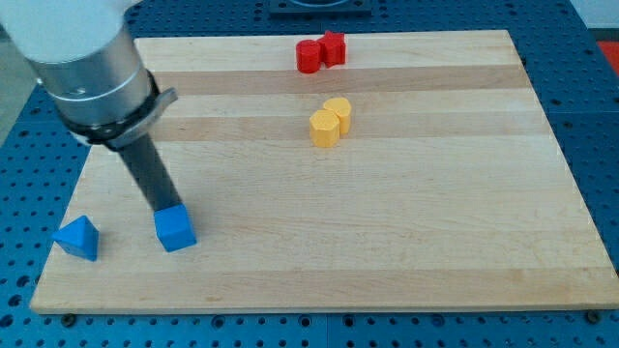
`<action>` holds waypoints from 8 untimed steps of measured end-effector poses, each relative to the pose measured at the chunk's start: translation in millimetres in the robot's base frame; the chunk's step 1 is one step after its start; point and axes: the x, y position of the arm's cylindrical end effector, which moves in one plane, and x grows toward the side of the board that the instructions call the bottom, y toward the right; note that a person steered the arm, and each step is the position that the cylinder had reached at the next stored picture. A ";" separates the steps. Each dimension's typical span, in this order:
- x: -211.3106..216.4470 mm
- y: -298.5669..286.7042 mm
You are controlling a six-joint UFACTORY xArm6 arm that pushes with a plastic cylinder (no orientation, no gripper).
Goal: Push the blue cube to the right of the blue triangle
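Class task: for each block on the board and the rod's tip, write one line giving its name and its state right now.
blue cube: flat on the board, right of the blue triangle.
blue triangle: near the board's bottom-left corner, apart from the cube.
my tip: at the cube's top edge.
red blocks: touching pair.
yellow blocks: touching pair.

A single camera looked down at a slant from beyond the worktop's [406, 242] near long edge, facing across it toward the far edge. It stood close enough that the board nearly filled the frame, with the arm's [92, 68] upper part cut off.
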 end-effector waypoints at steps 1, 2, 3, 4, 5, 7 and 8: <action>5.9 55.0; 27.7 67.0; 36.4 53.8; 33.1 22.1; 32.6 -8.5; 30.2 -27.5; 10.8 -26.3</action>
